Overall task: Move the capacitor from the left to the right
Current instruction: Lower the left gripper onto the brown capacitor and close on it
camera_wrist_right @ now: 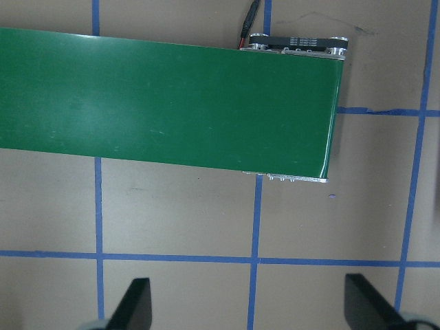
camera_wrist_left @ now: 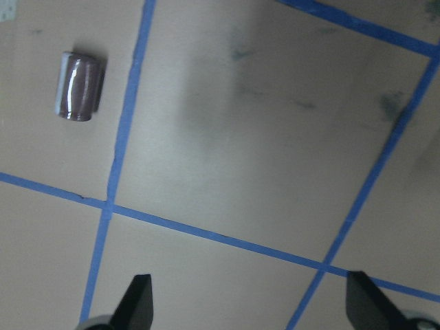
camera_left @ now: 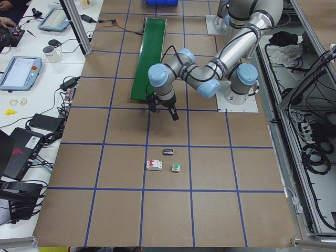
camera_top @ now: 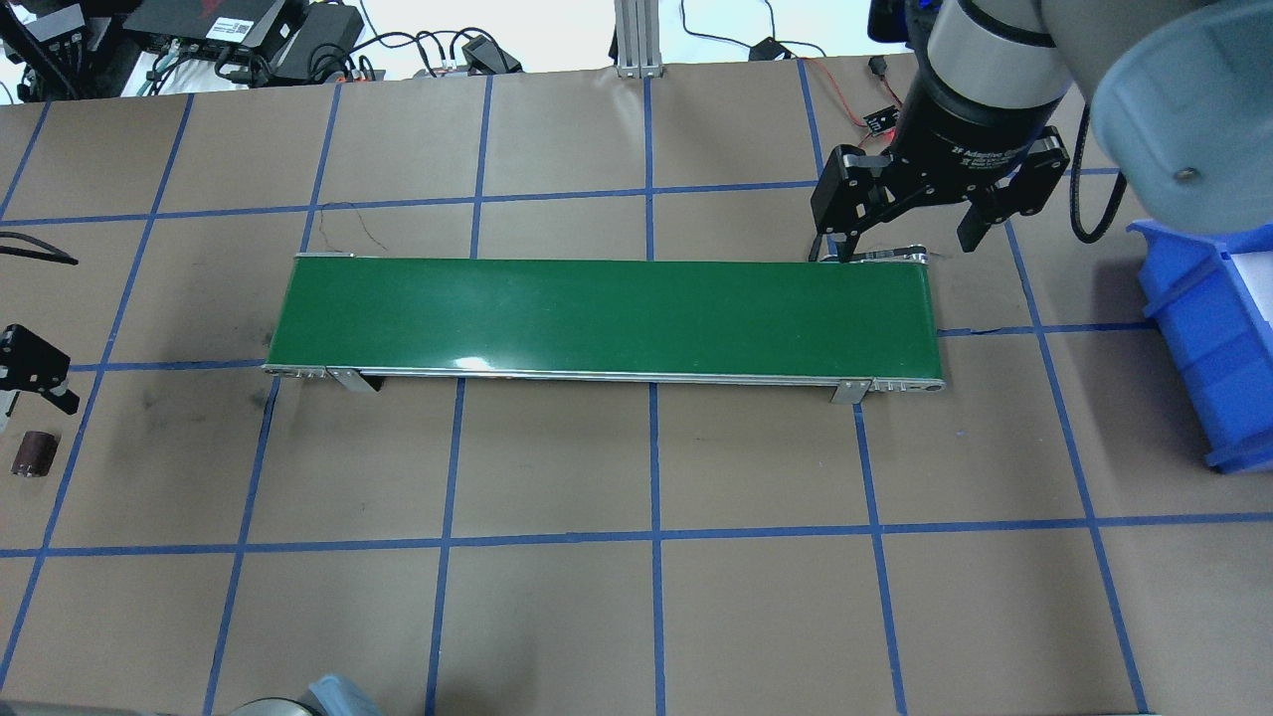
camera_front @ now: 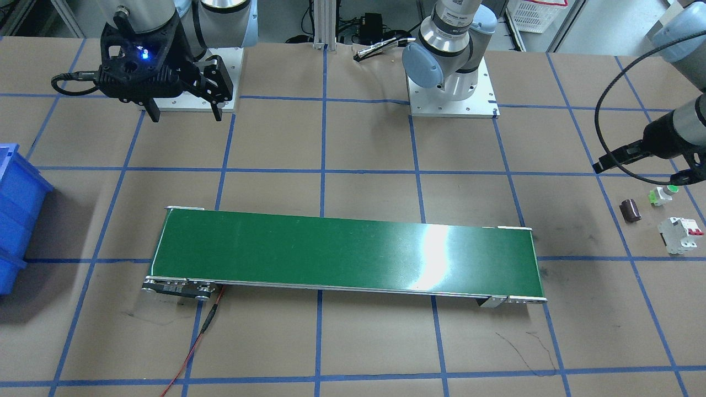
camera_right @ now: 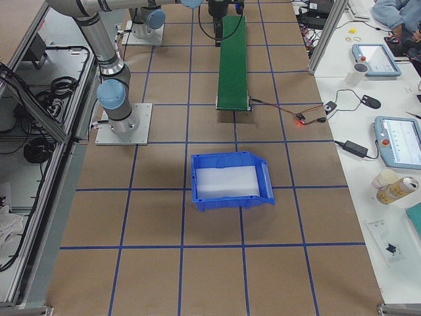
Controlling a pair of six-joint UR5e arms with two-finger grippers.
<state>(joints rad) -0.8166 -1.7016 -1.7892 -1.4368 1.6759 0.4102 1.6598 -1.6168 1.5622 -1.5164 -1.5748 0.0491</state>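
Observation:
The capacitor [camera_front: 630, 210], a stubby dark brown cylinder, lies on its side on the paper-covered table at the robot's left end. It also shows in the overhead view [camera_top: 33, 453] and at the upper left of the left wrist view [camera_wrist_left: 80, 86]. My left gripper [camera_wrist_left: 251, 306] is open and empty. It hovers above the table a short way from the capacitor [camera_left: 168, 152], towards the conveyor, and does not touch it. My right gripper [camera_top: 907, 244] is open and empty above the right end of the green conveyor belt [camera_top: 607, 313].
A green-capped push button [camera_front: 663, 194] and a white circuit breaker with red switches [camera_front: 681, 234] sit close to the capacitor. A blue bin [camera_top: 1208, 328] stands beyond the belt's right end. A red wire [camera_front: 193, 347] runs from the belt's motor end.

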